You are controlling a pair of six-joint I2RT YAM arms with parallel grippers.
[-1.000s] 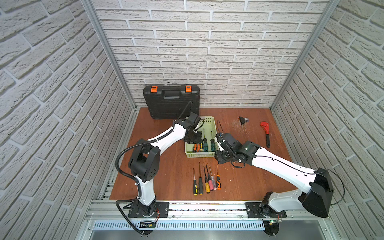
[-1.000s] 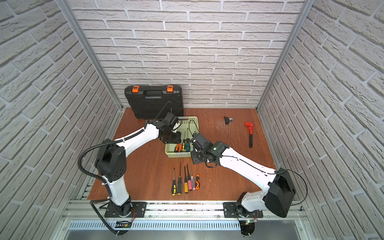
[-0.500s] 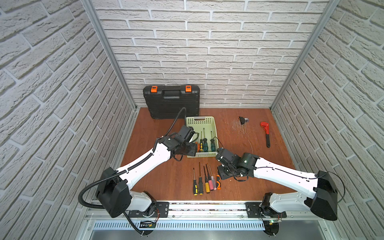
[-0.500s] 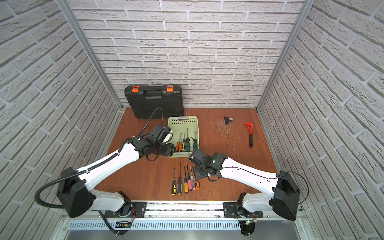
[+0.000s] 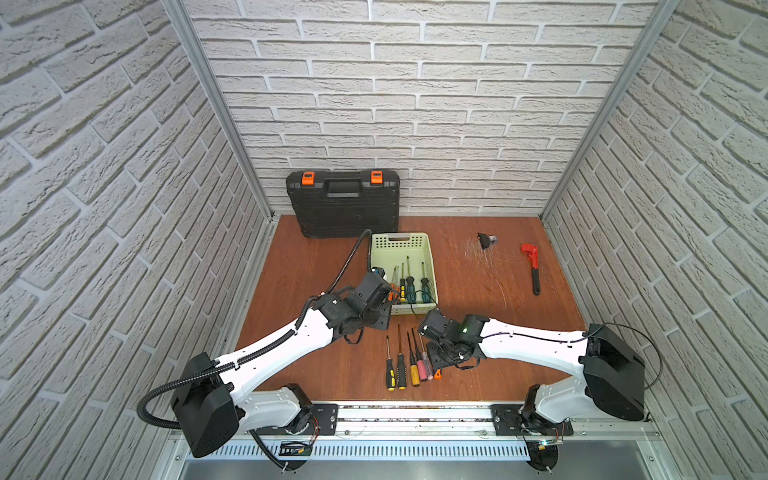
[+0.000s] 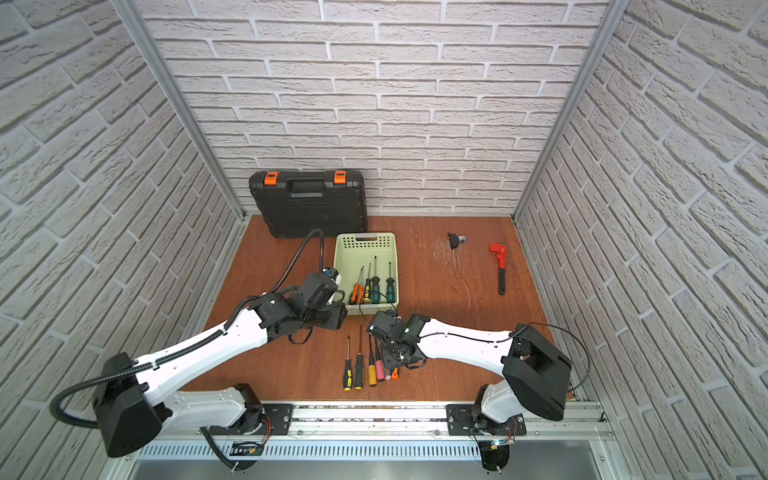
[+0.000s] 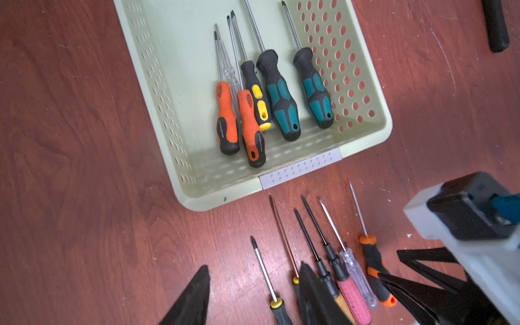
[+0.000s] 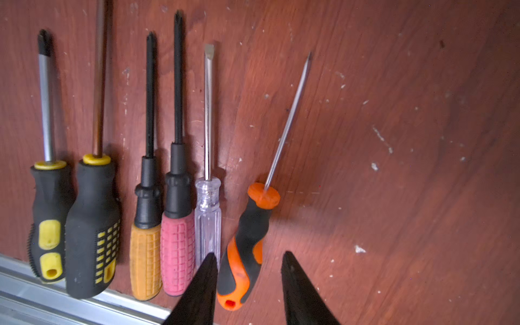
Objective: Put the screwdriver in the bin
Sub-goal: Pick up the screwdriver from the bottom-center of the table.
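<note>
The pale green bin (image 5: 400,241) (image 6: 365,241) (image 7: 183,70) holds several screwdrivers at its near end. Several more screwdrivers (image 5: 409,365) lie in a row on the brown table in front of it. At the row's right end lies an orange-and-black screwdriver (image 8: 253,222) (image 7: 374,261). My right gripper (image 8: 249,254) is open just above it, one finger on each side of its handle and a gap on one side. By the bin's near left corner, my left gripper (image 7: 255,266) hangs open and empty over the shafts at the row's left end.
A black toolcase (image 5: 343,203) with orange latches leans on the back wall behind the bin. A red pipe wrench (image 5: 532,266) and a small black part (image 5: 484,240) lie at the back right. The metal rail (image 5: 415,411) runs just in front of the screwdriver handles.
My left gripper has pulled back from over the bin to its near left corner. My right gripper has moved from beside the bin forward onto the row of screwdrivers.
</note>
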